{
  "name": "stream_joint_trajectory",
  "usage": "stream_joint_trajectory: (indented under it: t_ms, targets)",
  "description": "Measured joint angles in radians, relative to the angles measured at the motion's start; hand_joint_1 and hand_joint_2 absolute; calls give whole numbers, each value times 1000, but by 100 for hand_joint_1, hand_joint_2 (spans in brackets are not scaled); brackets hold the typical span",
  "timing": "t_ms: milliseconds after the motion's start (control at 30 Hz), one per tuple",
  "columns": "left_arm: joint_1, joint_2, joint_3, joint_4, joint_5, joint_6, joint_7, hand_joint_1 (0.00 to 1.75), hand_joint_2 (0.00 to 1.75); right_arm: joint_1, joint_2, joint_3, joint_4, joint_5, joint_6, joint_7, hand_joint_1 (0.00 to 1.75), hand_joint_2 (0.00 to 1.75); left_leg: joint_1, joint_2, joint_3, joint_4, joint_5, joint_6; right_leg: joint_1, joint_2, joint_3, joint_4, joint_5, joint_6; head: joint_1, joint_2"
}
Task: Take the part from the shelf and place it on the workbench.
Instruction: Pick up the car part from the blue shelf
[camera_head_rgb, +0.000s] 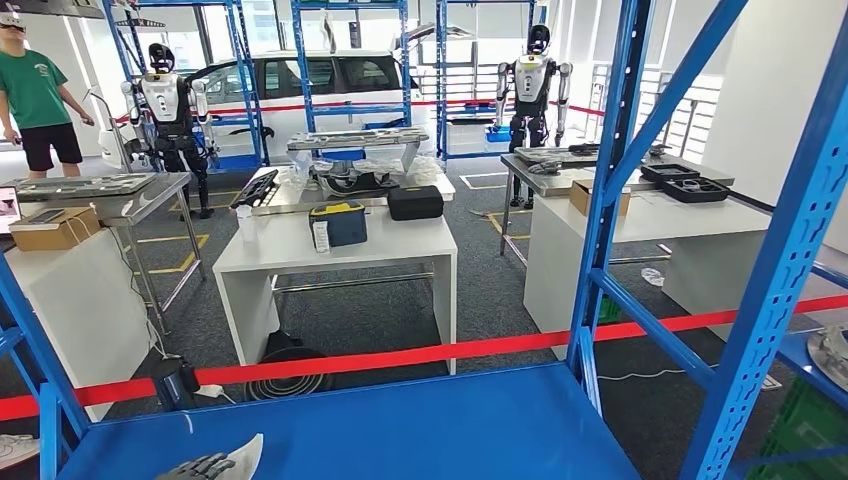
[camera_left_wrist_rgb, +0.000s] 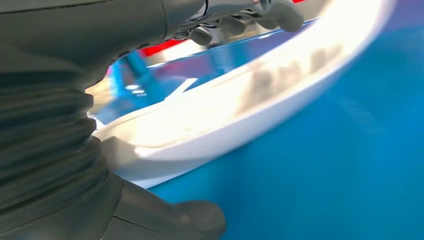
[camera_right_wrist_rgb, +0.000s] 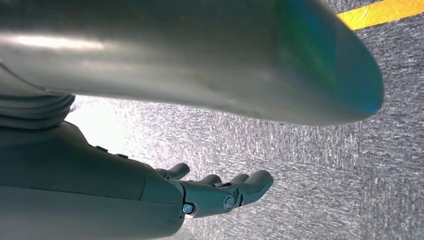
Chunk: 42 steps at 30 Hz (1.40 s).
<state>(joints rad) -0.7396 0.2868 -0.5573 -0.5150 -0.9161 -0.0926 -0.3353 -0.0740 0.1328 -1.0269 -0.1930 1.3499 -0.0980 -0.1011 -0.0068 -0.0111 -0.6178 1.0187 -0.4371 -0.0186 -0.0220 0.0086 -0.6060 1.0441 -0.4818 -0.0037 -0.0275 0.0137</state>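
At the lower left of the head view, the left robot hand (camera_head_rgb: 200, 466) gripped the pale, curved, flat plastic part (camera_head_rgb: 243, 458) just above the blue metal shelf deck (camera_head_rgb: 400, 425). In the left wrist view the part (camera_left_wrist_rgb: 240, 107) ran between the dark fingers (camera_left_wrist_rgb: 280, 12) and the thumb. The right robot hand (camera_right_wrist_rgb: 220, 192) hung over grey carpet (camera_right_wrist_rgb: 320, 175), fingers loosely extended, holding nothing.

The hall is evenly and brightly lit, with daylight seen behind the white car (camera_head_rgb: 300, 85). In the left wrist view the white part (camera_left_wrist_rgb: 240, 100) is blurred and overexposed. Glare is thrown on the grey floor (camera_right_wrist_rgb: 310, 150) in the right wrist view.
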Motion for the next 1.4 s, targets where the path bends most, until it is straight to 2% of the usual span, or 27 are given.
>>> stream_joint_trajectory:
  t_ms: [167,333,367,500,700,1000,1400]
  targets:
    - [-14,9,0,29,-58,9,100,0,175,0,0,0,0,0,-1,5,0,0,0,-1,0,0,0,0,0,-1,1,0,0,0,0,0]
    - [-19,10,0,46,-91,8,150,0,175,-1,0,0,0,1,-2,3,0,0,0,-1,1,0,0,0,-1,-1,2,0,0,0,0,0]
    - [-19,10,0,48,-95,7,155,4,175,-1,0,0,0,2,-2,3,0,0,0,-1,1,0,0,0,-1,-1,2,0,0,0,0,0]
    - [-18,10,0,58,-109,-6,166,175,175,-1,0,0,0,5,-2,3,0,0,0,-1,3,0,-1,0,-1,-1,4,0,-1,1,0,0]
    - [-15,5,0,84,-122,-47,152,175,175,-1,0,0,0,7,-2,4,0,0,0,-1,4,0,-1,0,-1,-1,5,0,-1,1,0,0]
    - [-25,-19,0,120,-123,-44,134,175,175,-2,0,0,0,7,-9,4,0,0,0,-1,11,0,-4,2,-2,-2,12,-1,-3,3,0,0]
    - [-40,-53,26,137,-65,-59,-32,175,175,-2,0,0,0,8,-9,4,0,0,-1,-6,15,0,-4,2,-3,-4,18,-2,-5,6,0,0]
